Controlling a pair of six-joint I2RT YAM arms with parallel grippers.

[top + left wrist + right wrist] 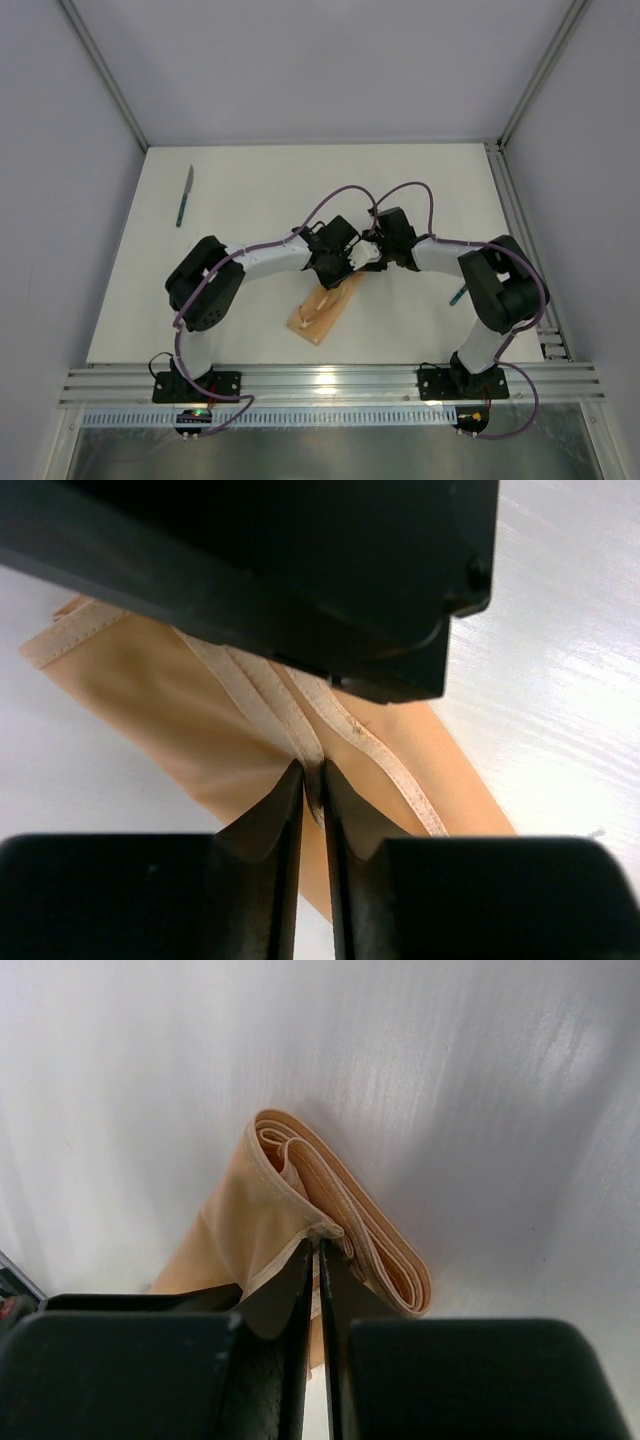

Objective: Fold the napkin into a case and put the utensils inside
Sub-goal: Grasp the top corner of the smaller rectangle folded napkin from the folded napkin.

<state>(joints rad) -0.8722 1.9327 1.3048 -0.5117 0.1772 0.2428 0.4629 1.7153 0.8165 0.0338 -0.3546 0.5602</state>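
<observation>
The peach-orange napkin (325, 310) lies folded into a narrow oblong in the table's middle front. My left gripper (337, 268) is shut on a hemmed edge of the napkin (200, 730) at its far end. My right gripper (366, 256) is shut on a neighbouring hemmed edge, where the cloth (250, 1200) curls in several layers. The two grippers nearly touch. One teal-handled utensil (185, 196) lies at the far left. A teal bit of the other (458, 294) shows beside my right arm, mostly hidden.
The right arm's black wrist (300, 570) fills the top of the left wrist view, close above the cloth. Purple cables (345, 195) arch over both wrists. A metal rail (320, 380) runs along the near edge. Grey walls enclose the white table (270, 180).
</observation>
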